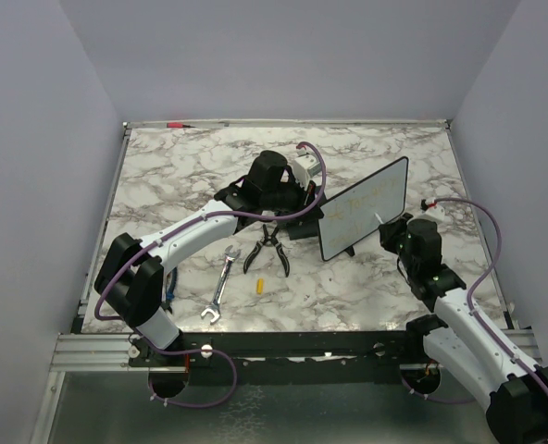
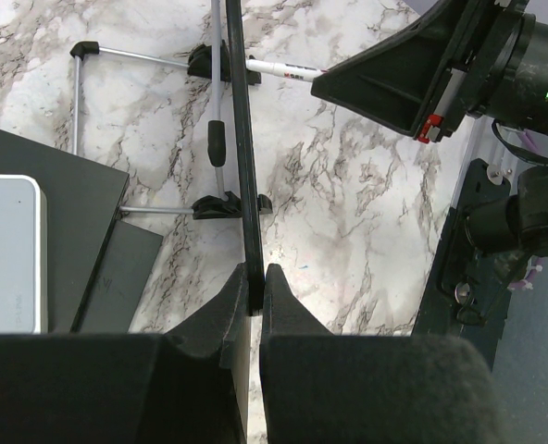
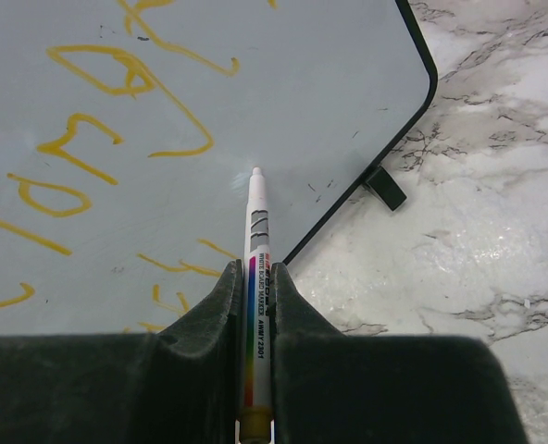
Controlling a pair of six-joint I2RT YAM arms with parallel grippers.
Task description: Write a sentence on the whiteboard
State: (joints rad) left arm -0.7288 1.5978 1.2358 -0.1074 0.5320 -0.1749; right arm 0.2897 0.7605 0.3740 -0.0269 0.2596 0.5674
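The whiteboard (image 1: 371, 199) stands on its feet right of the table's middle, with its face towards the right arm. The sentence (image 1: 352, 211) is yellow handwriting across the face, large in the right wrist view (image 3: 117, 86). My left gripper (image 1: 317, 205) is shut on the board's left edge, which shows edge-on in the left wrist view (image 2: 242, 139) between the fingertips (image 2: 279, 287). My right gripper (image 1: 391, 231) is shut on a white whiteboard marker (image 3: 257, 250). The marker's tip rests on the board's face (image 3: 302, 92) near its lower right corner.
Black pliers (image 1: 267, 250), a wrench (image 1: 220, 287) and a small yellow cap (image 1: 258, 285) lie in front of the board. A black block with a light grey pad (image 2: 6, 250) sits by the left gripper. A red-capped pen (image 1: 177, 124) lies at the far edge.
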